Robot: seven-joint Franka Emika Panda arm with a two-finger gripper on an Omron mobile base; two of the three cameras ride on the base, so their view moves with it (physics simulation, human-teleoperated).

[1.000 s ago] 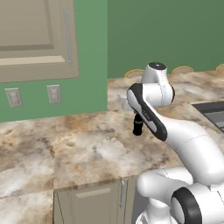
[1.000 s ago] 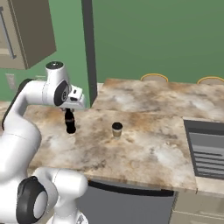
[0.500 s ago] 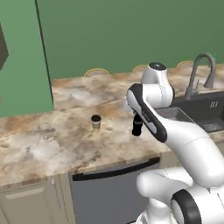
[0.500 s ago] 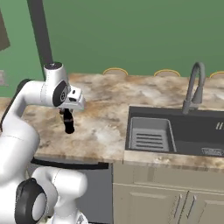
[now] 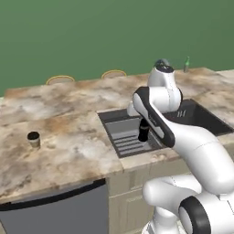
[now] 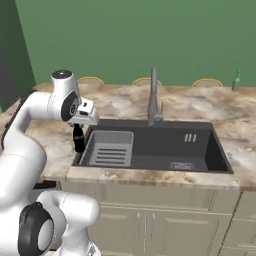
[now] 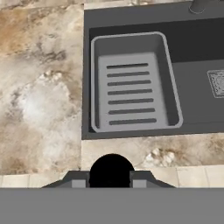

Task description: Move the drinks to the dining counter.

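Hand view: the gripper (image 7: 111, 180) grips the black bottle (image 7: 111, 170) above the counter (image 7: 39, 100) edge, beside the sink's (image 7: 131, 17) grey tray (image 7: 133, 83).

You're looking at a dark sink (image 6: 200, 150) sunk into the marbled countertop (image 6: 125, 102). A grey slotted tray (image 7: 131, 87) sits in its left part, and in the hand view a square drain (image 7: 217, 83) lies on the basin floor just beside the tray. A grey faucet (image 6: 153, 97) stands upright at the back rim. Behind is a green wall (image 5: 91, 32); below, pale cabinet doors (image 6: 165, 230) and a dark appliance front (image 5: 55, 215).
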